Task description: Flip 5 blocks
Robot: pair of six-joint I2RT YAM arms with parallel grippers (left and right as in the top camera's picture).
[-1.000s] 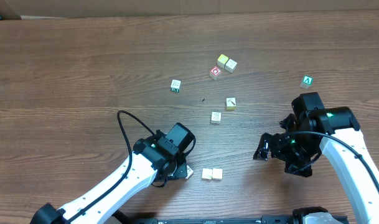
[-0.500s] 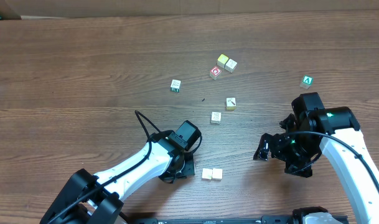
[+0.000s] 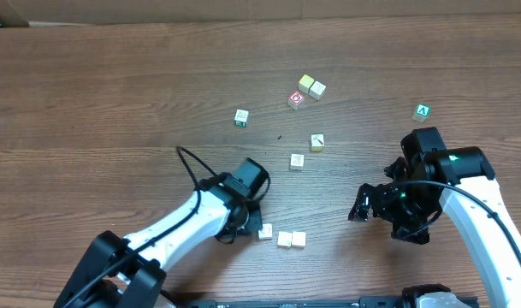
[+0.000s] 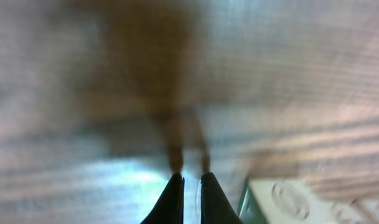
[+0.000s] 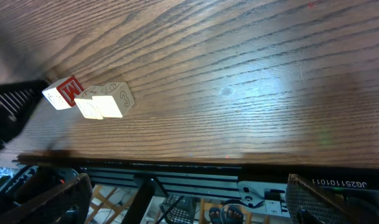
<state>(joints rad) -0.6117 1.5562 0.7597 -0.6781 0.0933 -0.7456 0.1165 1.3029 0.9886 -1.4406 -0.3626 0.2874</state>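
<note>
**Left claw pinched shut, right claw gaping**

Overhead: left gripper [image 3: 252, 219] closed on nothing, just beside a row of three blocks [image 3: 284, 239]. Further blocks scattered mid-table. Right gripper [image 3: 363, 205] spread wide, well apart from them.

Left wrist: fingers [image 4: 174, 198] pressed together, a row of blocks at lower right.

Right wrist: the three blocks at upper left.

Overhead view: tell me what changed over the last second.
The left arm pivoted, its wrist swinging farther from the near edge. The block at the shut left gripper shifted slightly toward the pair of blocks and now lies clear of it. The open right gripper and the other blocks stayed put.
</note>
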